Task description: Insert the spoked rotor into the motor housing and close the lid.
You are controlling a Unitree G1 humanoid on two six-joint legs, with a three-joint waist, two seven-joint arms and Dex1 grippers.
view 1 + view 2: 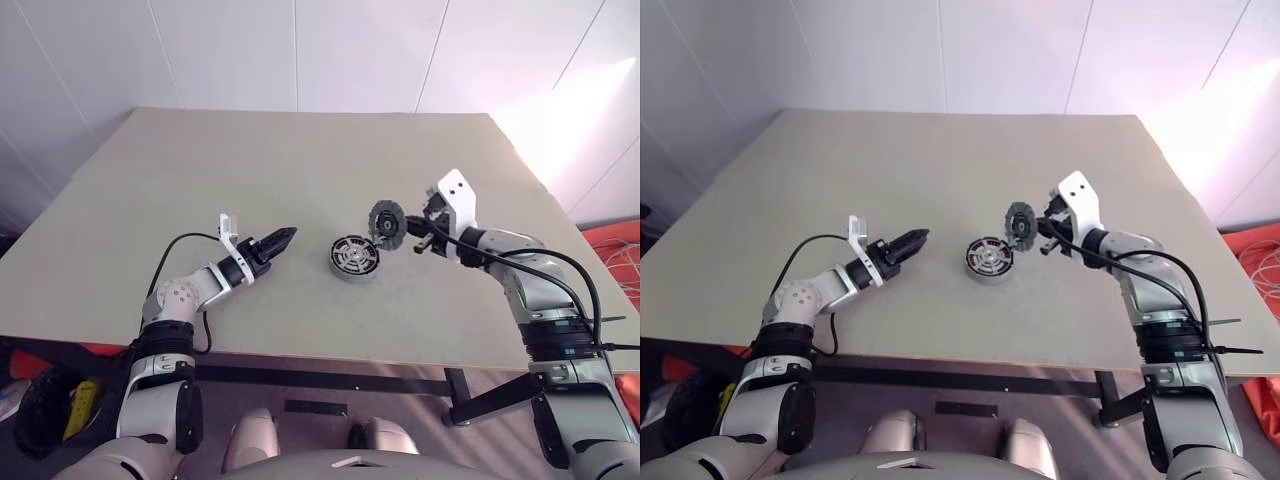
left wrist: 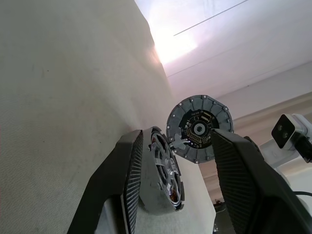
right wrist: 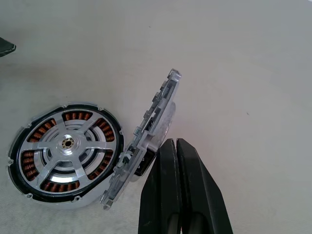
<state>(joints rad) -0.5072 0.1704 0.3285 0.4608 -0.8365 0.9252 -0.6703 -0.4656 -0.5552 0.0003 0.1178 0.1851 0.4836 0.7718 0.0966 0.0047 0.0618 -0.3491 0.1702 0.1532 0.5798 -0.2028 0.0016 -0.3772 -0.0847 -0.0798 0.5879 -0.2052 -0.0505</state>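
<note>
The motor housing lies flat on the table, between the two grippers. The spoked rotor sits inside it, black rim around silver spokes with coppery windings showing between them. My right gripper is shut on the back of the lid. It holds the lid tilted on edge just above and beside the housing's right side. My left gripper hovers level, a short way left of the housing, open and holding nothing. In the left wrist view the housing shows beyond its fingers.
The beige table stretches bare to the back and left. Its front edge runs just below both arms. A black bin with a yellow item stands on the floor at lower left. Orange material lies on the floor at the right.
</note>
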